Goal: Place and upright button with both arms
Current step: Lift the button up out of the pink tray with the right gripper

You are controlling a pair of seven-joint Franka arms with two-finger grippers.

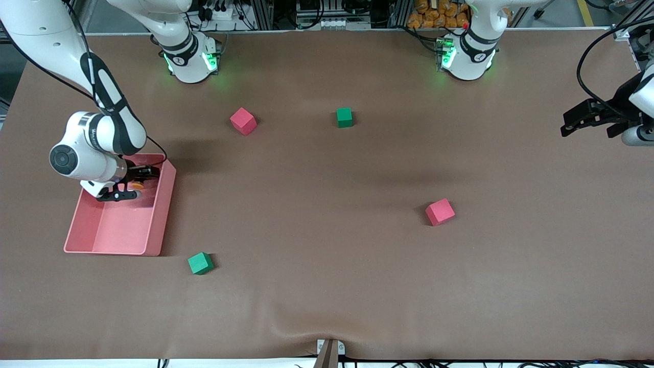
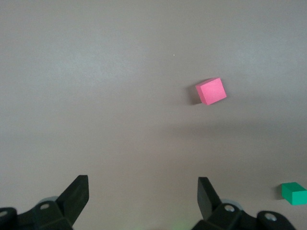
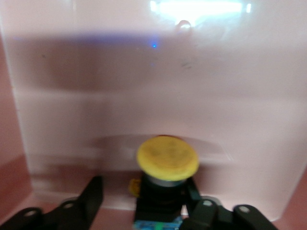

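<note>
Button, orange cap showing, sits inside the pink bin at the frame's left edge, between the right gripper's wide-spread fingers. They should close squarely on its black body. Upper right, the left gripper waits, spread wide.

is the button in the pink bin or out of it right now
In. The button sits inside the bin, between the right claw's fingers; grip contact is unclear.

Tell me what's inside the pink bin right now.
Inside the pink bin are the button, orange cap showing, and the right gripper at it. The arm covers part of the bin floor there; the floor that shows is bare.
</note>
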